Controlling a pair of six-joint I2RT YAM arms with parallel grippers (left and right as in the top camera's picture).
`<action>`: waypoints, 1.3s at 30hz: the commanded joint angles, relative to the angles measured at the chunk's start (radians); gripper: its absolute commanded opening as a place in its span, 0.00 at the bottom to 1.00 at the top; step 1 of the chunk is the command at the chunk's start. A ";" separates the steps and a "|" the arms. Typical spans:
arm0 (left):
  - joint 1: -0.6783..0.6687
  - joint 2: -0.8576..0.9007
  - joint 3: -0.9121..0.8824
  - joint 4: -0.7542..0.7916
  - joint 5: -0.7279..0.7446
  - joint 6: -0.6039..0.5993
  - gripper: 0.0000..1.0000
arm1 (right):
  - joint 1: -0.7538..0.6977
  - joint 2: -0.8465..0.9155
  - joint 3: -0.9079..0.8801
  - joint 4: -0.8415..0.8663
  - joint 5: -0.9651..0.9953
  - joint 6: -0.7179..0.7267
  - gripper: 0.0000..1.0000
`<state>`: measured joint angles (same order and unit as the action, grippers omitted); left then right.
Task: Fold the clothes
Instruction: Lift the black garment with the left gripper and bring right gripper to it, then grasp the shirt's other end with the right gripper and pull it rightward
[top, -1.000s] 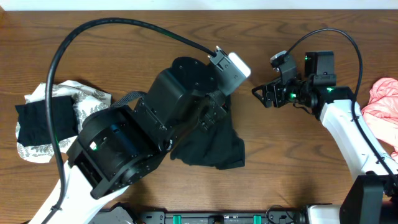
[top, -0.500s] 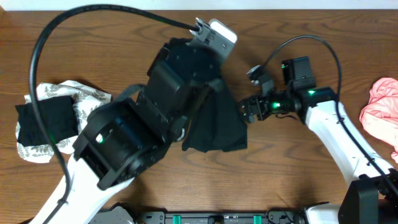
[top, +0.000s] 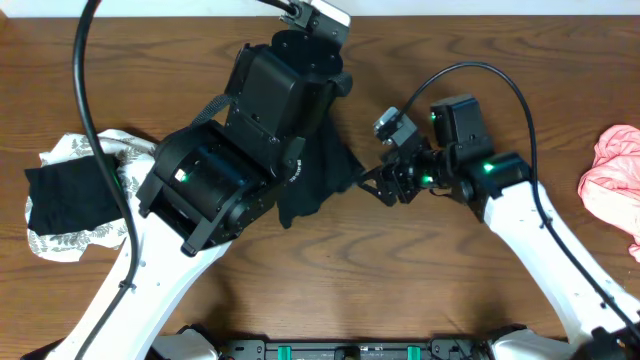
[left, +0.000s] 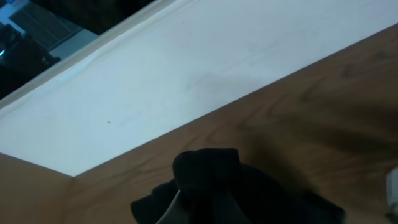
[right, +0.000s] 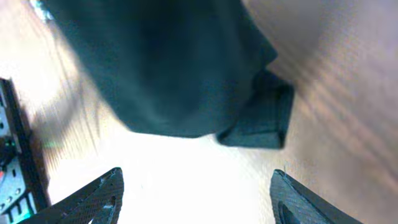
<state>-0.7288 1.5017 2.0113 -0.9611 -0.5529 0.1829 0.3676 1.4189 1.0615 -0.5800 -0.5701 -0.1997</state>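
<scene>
Over the middle of the brown wooden surface (top: 400, 290), your left claw (left: 194, 214) is pinched tight on the bunched black fabric shirt (top: 318, 178), while your right claw (right: 196, 186) gapes wide and empty just beside its edge.

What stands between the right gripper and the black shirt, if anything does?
Nothing visible. In the right wrist view the open right gripper faces the black shirt directly, with only bare table between it and the shirt's lower corner.
</scene>
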 joint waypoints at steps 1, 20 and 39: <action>0.004 -0.011 0.024 0.021 0.003 -0.016 0.06 | 0.060 -0.013 0.011 0.003 0.050 -0.041 0.73; 0.004 -0.015 0.024 0.022 0.021 -0.023 0.06 | 0.169 0.133 0.004 0.241 0.268 0.020 0.61; 0.004 -0.026 0.024 0.024 0.022 -0.024 0.06 | 0.169 0.148 0.004 0.290 0.382 0.048 0.48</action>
<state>-0.7292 1.5017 2.0113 -0.9520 -0.5232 0.1761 0.5282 1.5570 1.0607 -0.2970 -0.1616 -0.1589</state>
